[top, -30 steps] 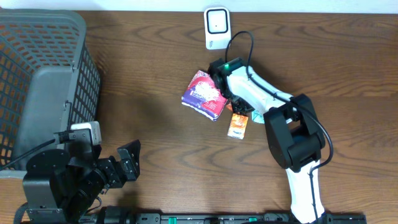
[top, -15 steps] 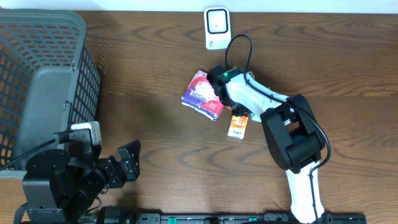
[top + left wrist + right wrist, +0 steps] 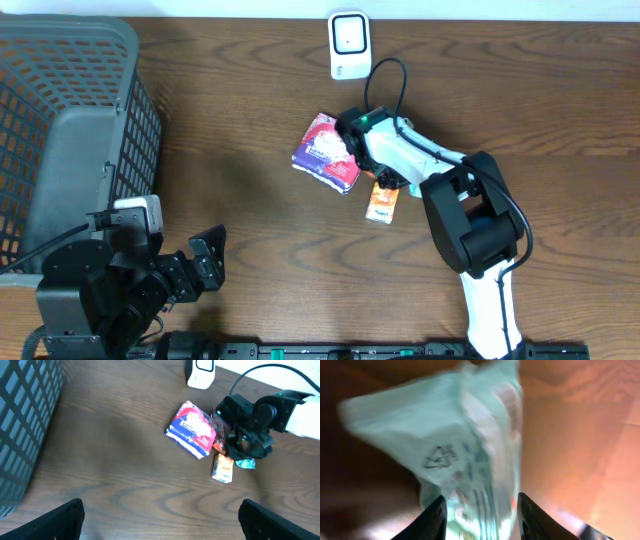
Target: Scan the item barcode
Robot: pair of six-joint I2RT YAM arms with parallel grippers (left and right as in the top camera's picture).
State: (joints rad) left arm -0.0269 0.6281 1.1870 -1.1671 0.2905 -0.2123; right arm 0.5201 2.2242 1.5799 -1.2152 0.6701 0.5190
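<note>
Teal pkt (image 3: 470, 445) glossy plastic; tbl (image 3: 250, 230) matt wood.

On the teal packet (image 3: 465, 445), filling the right wrist view, a triangular recycling sign (image 3: 440, 456) is made out at centre left. Below it, dark bars (image 3: 482, 502) that may be a barcode are seen, blurred. No letters or digits can be read there. Printing is seen on the red-and-blue packet (image 3: 192, 429) and the orange packet (image 3: 222, 467), upper right of the left wrist view, but it is too small to be read.
</note>
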